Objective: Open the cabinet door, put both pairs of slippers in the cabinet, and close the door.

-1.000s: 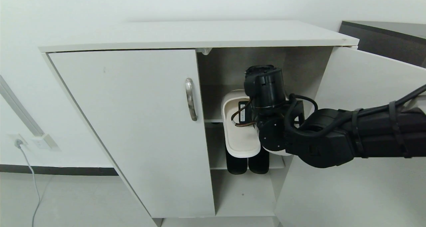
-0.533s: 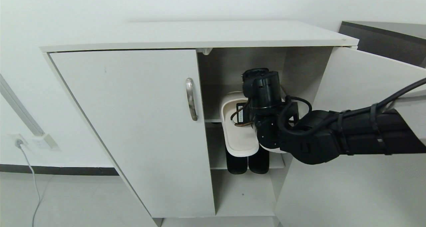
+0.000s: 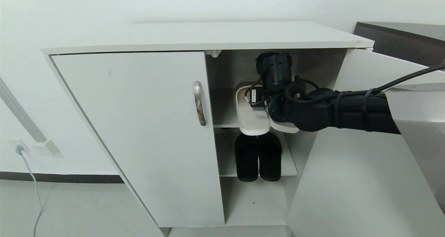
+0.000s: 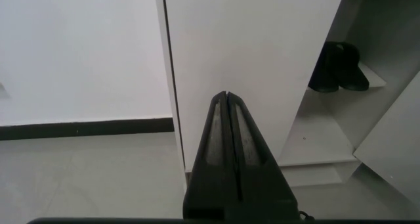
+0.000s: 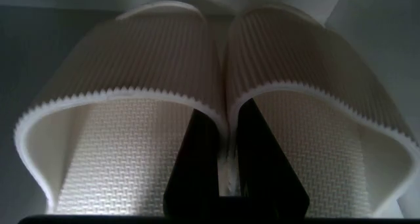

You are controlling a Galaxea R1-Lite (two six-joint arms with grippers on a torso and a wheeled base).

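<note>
Right pincer [image 5: 226, 129] pinches the white slippers [image 3: 252, 117] on the cabinet's [image 3: 208, 35] upper shelf; left pincer [image 4: 226, 102] pressed together

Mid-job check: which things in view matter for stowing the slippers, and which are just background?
Job:
- white slippers, gripped by the right gripper at the upper shelf
- black slippers, on the middle shelf
- cabinet
- open right door

Lying about:
- wall socket
- cable
- dark furniture top beyond the cabinet
</note>
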